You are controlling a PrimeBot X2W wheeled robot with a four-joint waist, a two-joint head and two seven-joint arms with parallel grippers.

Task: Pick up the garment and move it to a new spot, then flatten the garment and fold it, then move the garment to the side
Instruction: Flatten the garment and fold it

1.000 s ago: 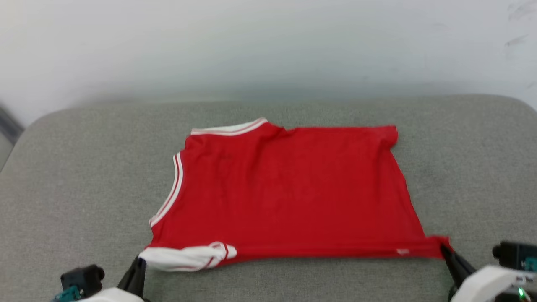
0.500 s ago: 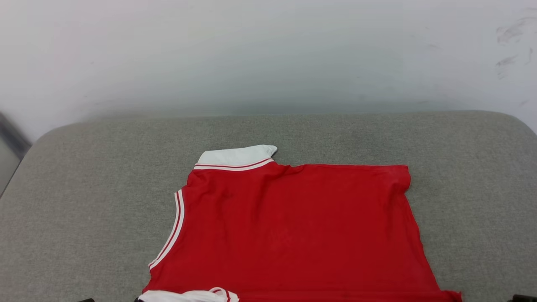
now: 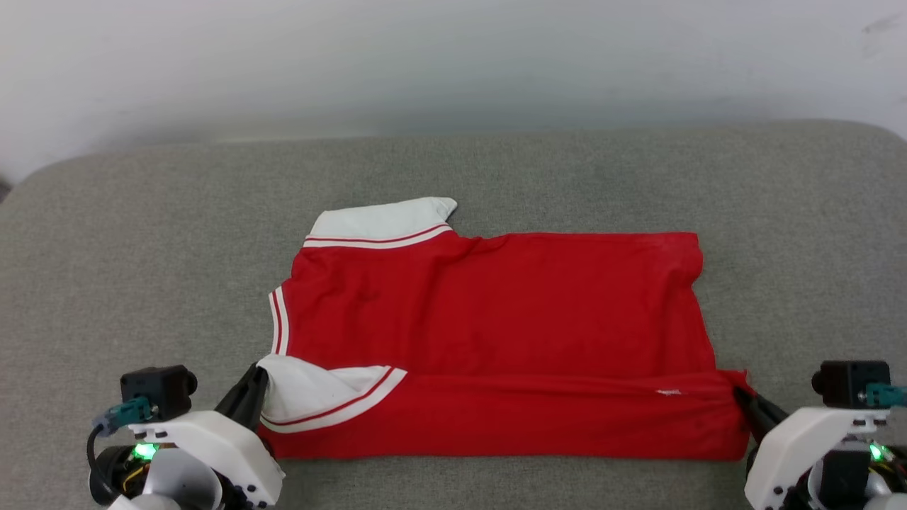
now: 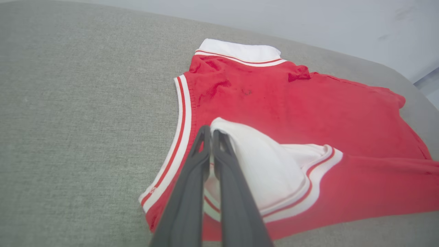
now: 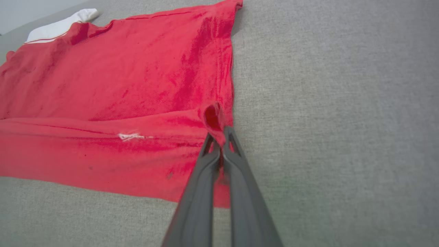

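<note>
Left claw (image 4: 211,132): the two long dark fingers are pressed together, pinching the near white sleeve (image 4: 260,164) at its tip. The sleeve is lifted and turned in over the red cloth.

Right claw (image 5: 219,137): fingers closed on the near right corner of the hem. A small pucker of red cloth is bunched just past the tips.

The garment, a red jersey-style T-shirt with white sleeves and red-and-white striped trim (image 3: 496,319), lies on a grey woven upholstered surface (image 3: 142,248). It spans from claw to claw and runs ahead of both. The plain red side is up and no print is in sight.

Progress, as judged:
- The pick-up, the move and the flattening look done, as the body lies mostly smooth.
- The first fold is in hand. A near strip is doubled over the body, its crease running between the claws.
- Left to do: lay that fold down, let go, fold further and move the bundle aside.

Edges:
- The near fold is straight.
- The striped neckline (image 3: 278,322) sits just ahead of the left claw.
- The far hem is straight and the far right corner is slightly rumpled.
- The far white sleeve (image 3: 382,219) pokes out past the far left edge and will probably need tucking.

Room:
- There is bare grey outside each claw.
- A wide bare band runs beyond the far edge up to the pale wall (image 3: 453,57).
</note>
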